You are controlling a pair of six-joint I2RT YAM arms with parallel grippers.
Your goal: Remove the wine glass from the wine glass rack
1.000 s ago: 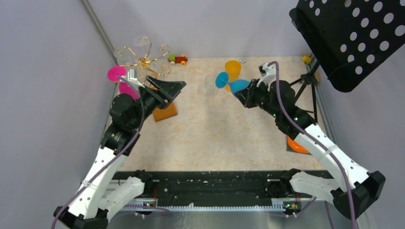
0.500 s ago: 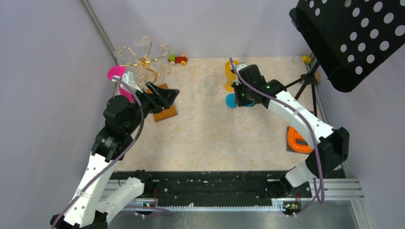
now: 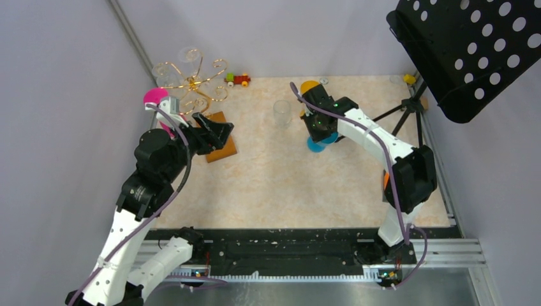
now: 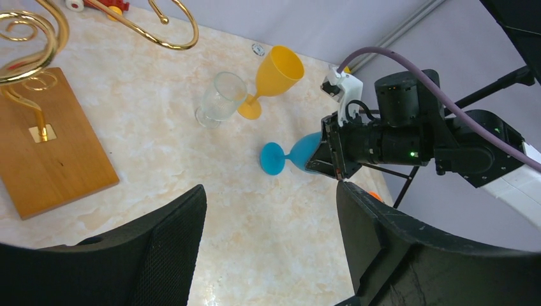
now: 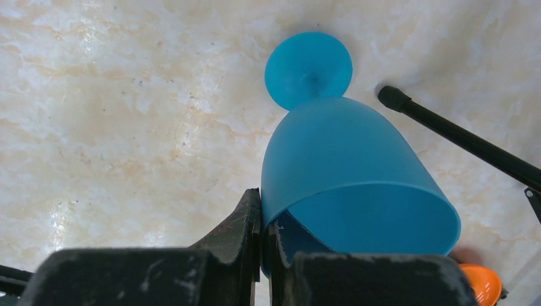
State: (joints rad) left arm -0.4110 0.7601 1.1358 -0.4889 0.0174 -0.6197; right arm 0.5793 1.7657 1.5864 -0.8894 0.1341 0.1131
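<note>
Right wrist view: blue wine glass (image 5: 344, 166) nipped at its partly hidden rim.
Right gripper (image 5: 260, 213) is closed on that rim, the glass tilted over the beige marbled table (image 5: 127, 127). Left wrist view adds the left gripper (image 4: 268, 194), spread wide and empty; whether the foot touches the table is unclear. Wine glass rack (image 3: 191, 83) stands back left by the lilac wall (image 3: 64, 95), a pink glass (image 3: 155, 97) half hidden beside it.

Built as a white-shelled left arm (image 3: 121, 245) and a matching right arm (image 3: 376, 135), with round black joint housings. Trails a thin purple cable (image 4: 383, 49) along each. Glows with small green lights (image 4: 408, 153); ends in black mesh-textured fingers (image 4: 169, 248).
</note>
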